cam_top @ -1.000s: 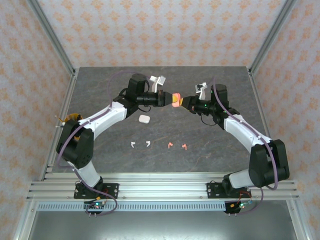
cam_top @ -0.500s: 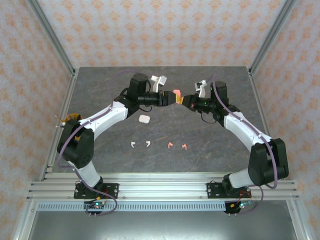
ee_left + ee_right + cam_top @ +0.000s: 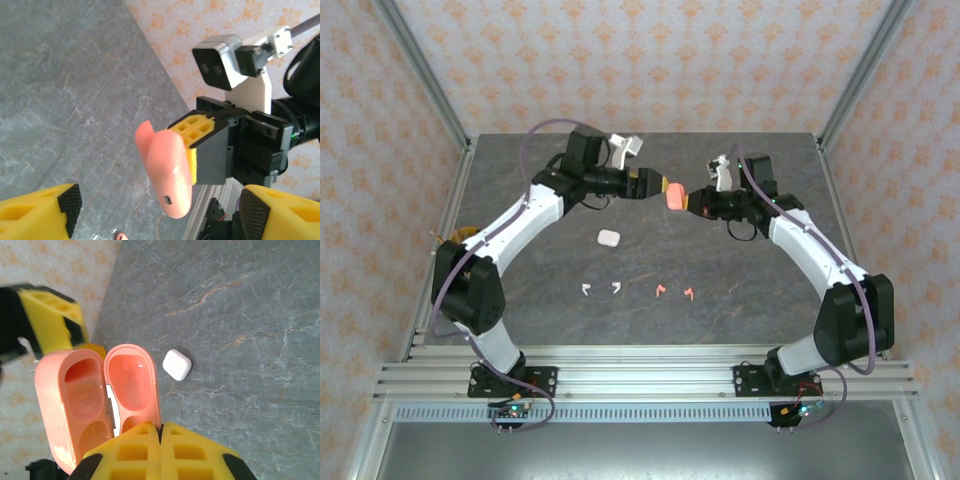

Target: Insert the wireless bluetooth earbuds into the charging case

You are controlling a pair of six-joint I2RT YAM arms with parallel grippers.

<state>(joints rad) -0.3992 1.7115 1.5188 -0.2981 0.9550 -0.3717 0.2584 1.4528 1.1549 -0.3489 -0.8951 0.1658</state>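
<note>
Now grips the open pink case (image 3: pixel 100 400) in the clenched right pincer (image 3: pixel 160 434), high above the counter (image 3: pixel 740 280), lid swung back, both wells bare. Holds it by one end only. Keeps the left pincer (image 3: pixel 658 185) spread wide and empty, just beside the case, touching nothing. Leaves every bud down on the counter, nearer the arm bases and well apart from the case: two white earbuds (image 3: pixel 616 288) on the left, two pink earbuds (image 3: pixel 661 291) on the right, in a loose row. Leaves a shut white case (image 3: pixel 608 238) lying beyond the white pair.

Probably risks a slip first: smooth rounded shell, narrow hold, nothing underneath. Could twist or drop under a firm push on a bud, then snap shut on landing. Could also lose the open lid to a careless tilt, closing the wells.

Risks a knock from the left pincer, given so little room beside the case. Risks flicking a bud away at pickup: tiny stemmed shape, flat on stone, broad fingers scraping down. Risks a mismatch too, by taking a white bud for the pink shell. Risks jamming by offering a bud stem-up or skewed to its well.
</note>
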